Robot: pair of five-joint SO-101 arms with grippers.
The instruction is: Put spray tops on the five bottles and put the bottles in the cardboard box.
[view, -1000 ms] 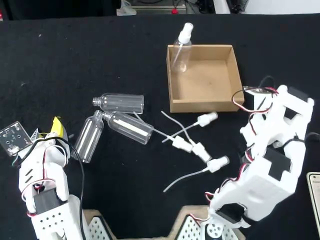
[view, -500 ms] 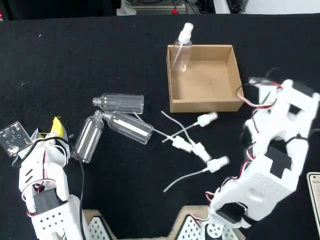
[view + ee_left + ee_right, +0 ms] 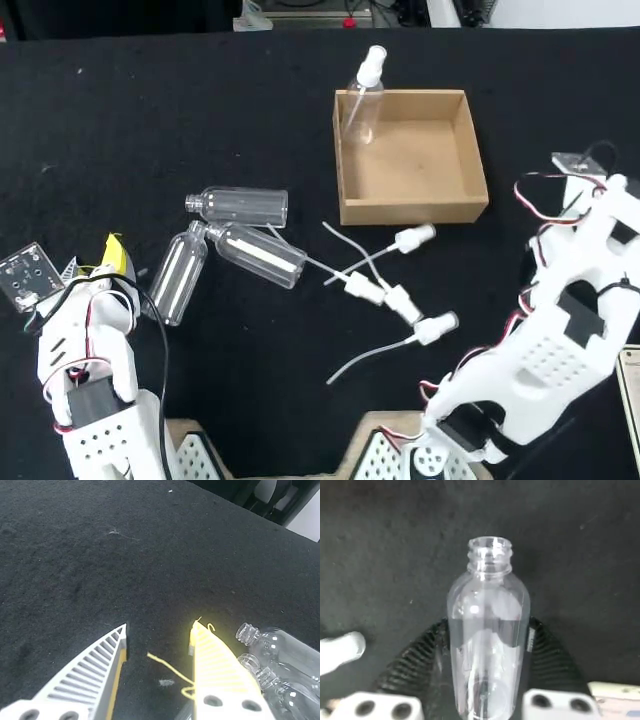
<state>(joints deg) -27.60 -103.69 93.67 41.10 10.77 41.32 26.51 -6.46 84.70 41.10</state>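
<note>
My right gripper (image 3: pixel 488 626) is shut on a clear uncapped bottle (image 3: pixel 487 600), its black jaws pressing both sides and the open neck pointing away from the wrist. The right arm (image 3: pixel 575 320) stands at the table's right side, beside the cardboard box (image 3: pixel 470 150). One bottle with a spray top (image 3: pixel 365 95) stands in the box's far left corner. Three uncapped bottles (image 3: pixel 240 206) lie in a cluster at the left. Several white spray tops (image 3: pixel 400 300) with long tubes lie in front of the box. My left gripper (image 3: pixel 160 635) hangs open above bare cloth near three bottle necks (image 3: pixel 247 632).
Black cloth covers the table (image 3: pixel 150 120). A small grey circuit board (image 3: pixel 25 273) sits beside the left arm. One spray top (image 3: pixel 340 650) lies on the cloth close to the right gripper. A pale card (image 3: pixel 630 375) rests at the right edge.
The right arm has swung to the right, away from the box's near right corner. The left arm, the lying bottles and the spray tops have not moved.
</note>
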